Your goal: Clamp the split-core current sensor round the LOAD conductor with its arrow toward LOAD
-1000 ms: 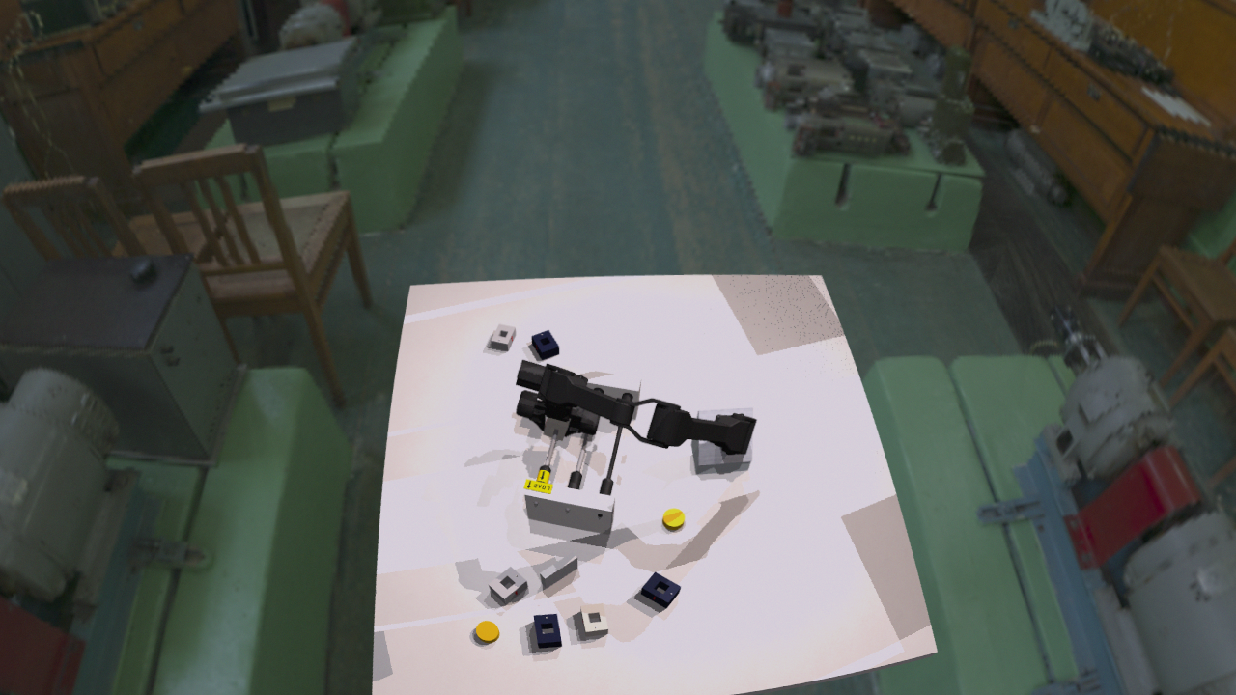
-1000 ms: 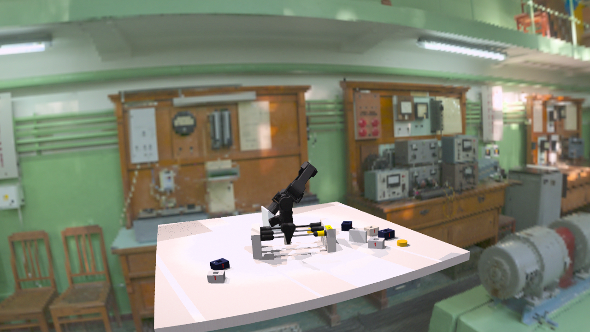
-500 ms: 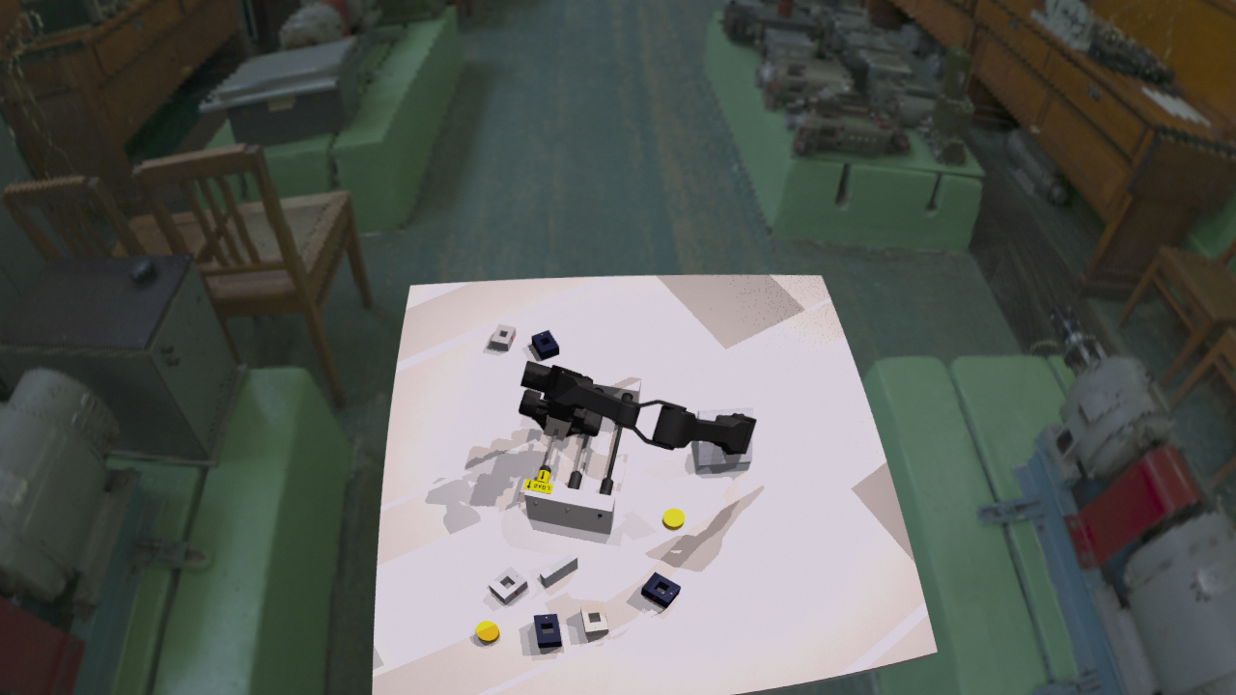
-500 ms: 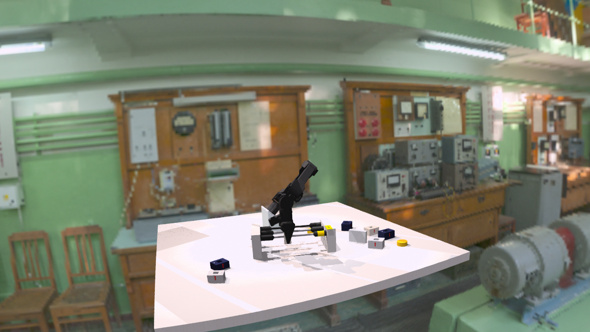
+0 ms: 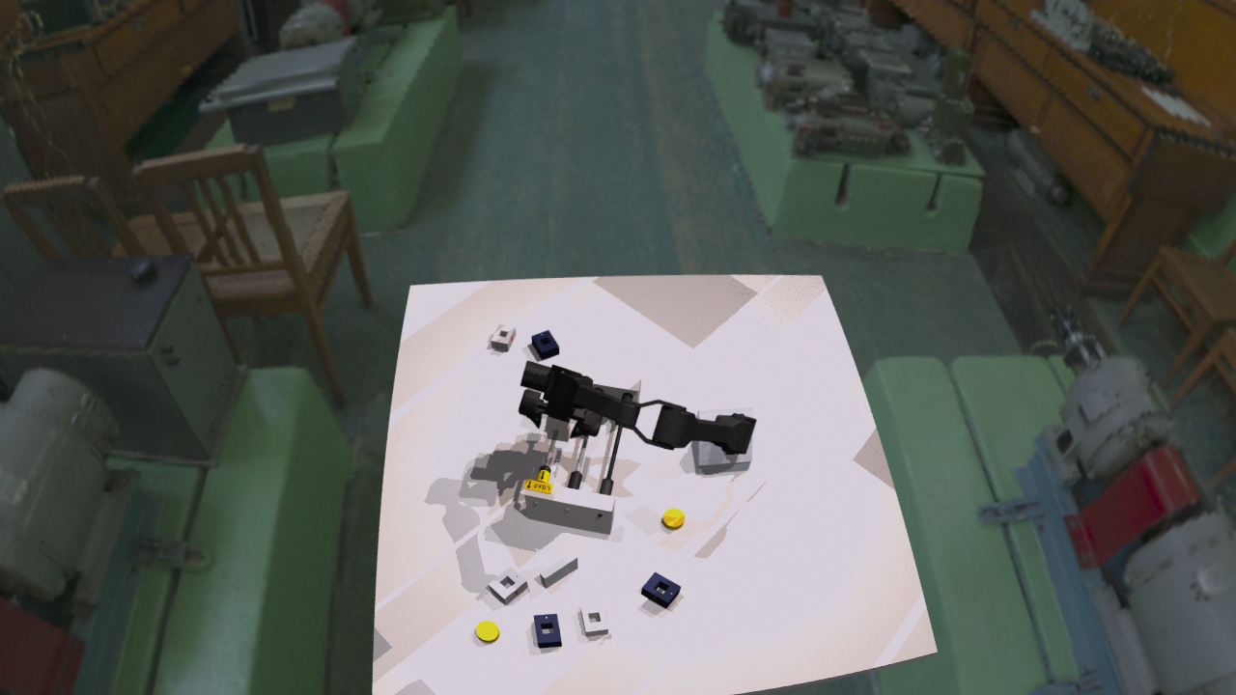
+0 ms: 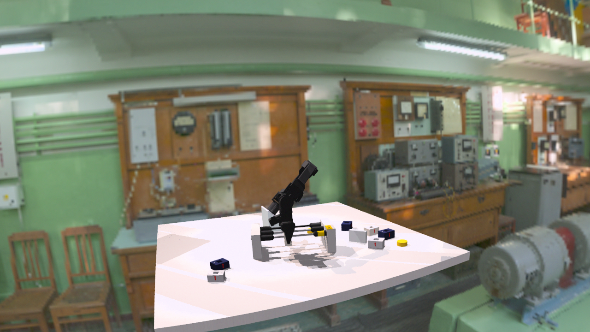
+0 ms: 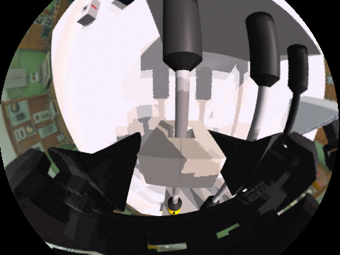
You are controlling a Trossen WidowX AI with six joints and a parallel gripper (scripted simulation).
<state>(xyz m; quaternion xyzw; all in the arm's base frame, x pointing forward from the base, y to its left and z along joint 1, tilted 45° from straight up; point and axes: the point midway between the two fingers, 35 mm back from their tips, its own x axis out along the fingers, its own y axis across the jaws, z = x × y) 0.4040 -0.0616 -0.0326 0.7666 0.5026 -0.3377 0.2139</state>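
Above the LOAD conductor, a WidowX arm spreads its gripper wide around the pale split-core sensor, which encircles the rod, seam apparently closed. Release appears underway, step 3 of 3; next, a straight withdrawal without snagging 1 of 2 neighboring rods.

Looks like an old electrical workshop or teaching lab tbh, wooden panels with dials and switches, stacked metal meter boxes, plus a big grey motor on a green plinth
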